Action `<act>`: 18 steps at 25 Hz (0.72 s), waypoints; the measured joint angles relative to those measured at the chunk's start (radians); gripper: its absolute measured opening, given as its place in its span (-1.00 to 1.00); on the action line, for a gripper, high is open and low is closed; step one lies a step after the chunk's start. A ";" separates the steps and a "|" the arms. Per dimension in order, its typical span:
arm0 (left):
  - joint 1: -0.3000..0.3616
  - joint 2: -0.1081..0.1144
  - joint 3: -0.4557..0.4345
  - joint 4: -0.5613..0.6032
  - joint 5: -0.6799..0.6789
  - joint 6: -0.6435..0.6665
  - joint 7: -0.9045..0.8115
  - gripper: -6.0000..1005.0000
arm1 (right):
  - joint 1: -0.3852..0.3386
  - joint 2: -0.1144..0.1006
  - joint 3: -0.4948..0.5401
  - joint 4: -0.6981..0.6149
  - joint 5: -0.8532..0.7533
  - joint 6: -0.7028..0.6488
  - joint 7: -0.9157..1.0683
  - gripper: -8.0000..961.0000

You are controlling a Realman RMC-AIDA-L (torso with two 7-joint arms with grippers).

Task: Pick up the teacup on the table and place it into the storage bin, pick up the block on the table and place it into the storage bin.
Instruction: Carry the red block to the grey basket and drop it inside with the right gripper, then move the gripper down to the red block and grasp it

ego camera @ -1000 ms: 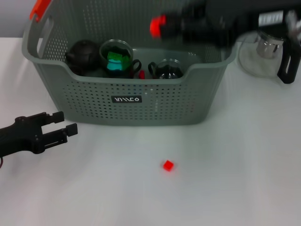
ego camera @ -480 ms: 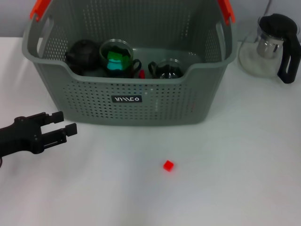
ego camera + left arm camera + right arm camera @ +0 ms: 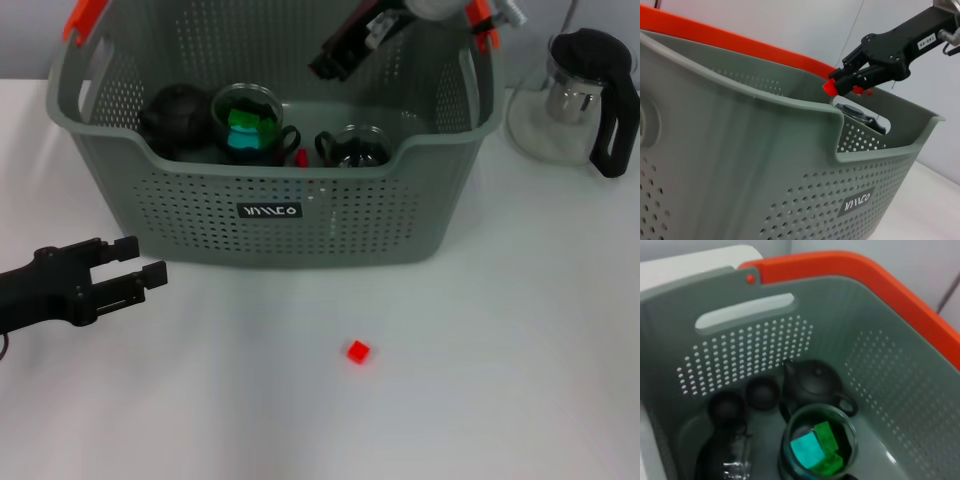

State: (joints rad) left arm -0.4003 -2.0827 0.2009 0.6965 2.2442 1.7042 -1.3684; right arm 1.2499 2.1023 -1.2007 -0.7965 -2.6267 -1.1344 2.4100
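Note:
The storage bin [image 3: 300,215] stands at the back of the white table. It holds a black teapot [image 3: 175,118], a glass cup of green blocks [image 3: 245,125] and a small glass cup [image 3: 357,147]. In the right wrist view two small dark teacups [image 3: 762,392] sit on the bin floor beside the teapot [image 3: 815,385]. A small red block [image 3: 358,351] lies on the table in front of the bin. My right gripper [image 3: 325,68] hangs above the bin's inside, also seen as my right gripper [image 3: 836,82]. My left gripper [image 3: 140,262] is open and empty, low at the bin's front left.
A glass kettle with a black handle [image 3: 575,100] stands right of the bin. The bin's orange handle ends [image 3: 85,18] rise at both sides. A tiny red thing [image 3: 301,157] lies inside the bin near its front wall.
My right arm blurred across the bin's top a second ago, left the view, and now reaches in over the bin from the back right. The left arm and red block have not moved.

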 joint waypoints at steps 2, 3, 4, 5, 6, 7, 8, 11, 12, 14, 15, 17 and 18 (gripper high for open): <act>0.000 -0.001 0.000 0.000 0.000 0.000 0.000 0.31 | -0.003 0.000 -0.021 -0.002 0.016 0.009 0.002 -0.33; 0.000 -0.002 0.000 0.000 0.000 0.000 0.000 0.31 | -0.006 0.001 -0.030 -0.007 0.022 0.012 0.001 -0.32; 0.001 -0.002 0.000 0.000 0.000 -0.001 0.000 0.31 | -0.010 0.001 -0.037 -0.014 0.028 0.016 0.001 -0.32; 0.001 -0.002 0.000 0.000 0.000 -0.001 0.000 0.31 | -0.018 0.001 -0.043 -0.029 0.038 0.023 0.001 -0.31; 0.001 -0.002 0.000 0.000 0.000 -0.002 0.000 0.31 | -0.034 0.002 -0.046 -0.056 0.060 0.029 0.000 -0.31; 0.001 -0.002 0.000 0.000 0.000 -0.002 0.000 0.31 | -0.059 0.002 -0.047 -0.095 0.090 0.034 -0.001 -0.30; 0.001 -0.002 0.000 0.000 0.000 -0.002 0.000 0.31 | -0.091 0.001 -0.048 -0.143 0.136 0.034 -0.004 -0.30; 0.002 -0.002 0.000 0.000 -0.001 -0.004 0.000 0.31 | -0.251 -0.001 -0.051 -0.341 0.363 0.036 -0.075 -0.12; 0.002 -0.002 0.000 0.000 -0.001 -0.005 0.000 0.31 | -0.309 -0.001 -0.051 -0.391 0.447 0.036 -0.117 -0.04; 0.002 -0.002 0.000 0.000 -0.002 -0.008 0.000 0.31 | -0.449 -0.003 -0.048 -0.479 0.684 0.026 -0.251 0.13; 0.002 -0.002 0.000 0.000 -0.002 -0.008 0.000 0.31 | -0.516 -0.006 -0.044 -0.501 0.814 0.004 -0.328 0.22; 0.000 -0.002 -0.001 -0.001 -0.002 -0.011 0.002 0.31 | -0.597 -0.010 -0.029 -0.509 0.972 -0.066 -0.439 0.42; -0.001 -0.002 -0.001 -0.001 -0.002 -0.014 0.002 0.31 | -0.634 -0.011 -0.017 -0.508 1.040 -0.118 -0.493 0.52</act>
State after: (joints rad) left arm -0.4015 -2.0847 0.1995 0.6950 2.2423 1.6906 -1.3662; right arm 0.6159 2.0911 -1.2182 -1.3048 -1.5866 -1.2521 1.9170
